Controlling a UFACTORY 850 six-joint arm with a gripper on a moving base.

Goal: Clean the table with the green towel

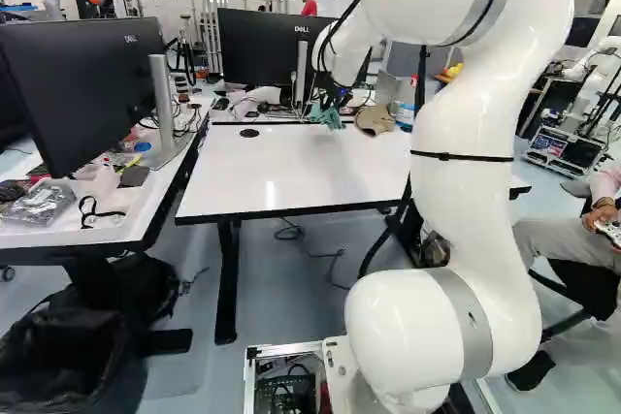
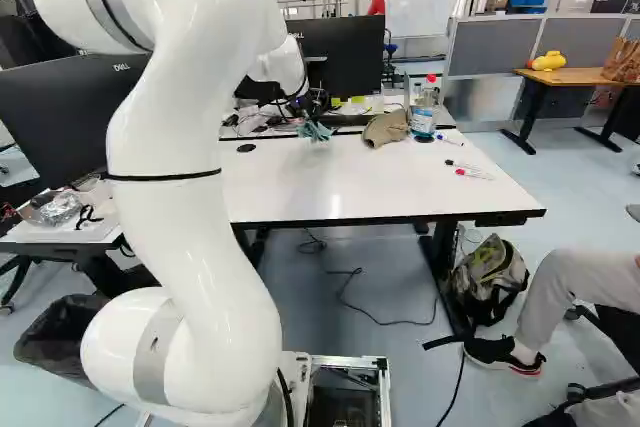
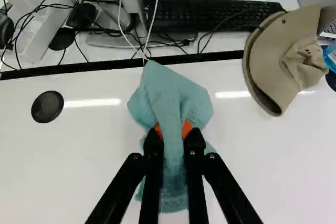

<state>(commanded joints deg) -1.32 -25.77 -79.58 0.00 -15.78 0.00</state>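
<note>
Claw (image 3: 174, 138): pinching the green towel (image 3: 169, 92) from both sides
Towel: over the far part of the surface (image 3: 68, 166), contact unclear
Stroke: lower gently, pull nearward in overlapping passes
Hat (image 3: 278, 59): on the right; steer clear

White table (image 2: 350, 187), black round cap (image 2: 246, 148) in its top, tan hat (image 2: 387, 128), clear bottle (image 2: 424, 121) beside it, markers (image 2: 474, 174)

Tan cloth hat (image 2: 385, 128) on the white rectangular table (image 2: 350, 185)
Right of the hat, a clear plastic bottle (image 2: 424, 115); left, a round black disc (image 2: 246, 148); nearer than the bottle, slim white markers (image 2: 478, 175); beyond the table, a black plastic keyboard (image 3: 210, 15).
</note>
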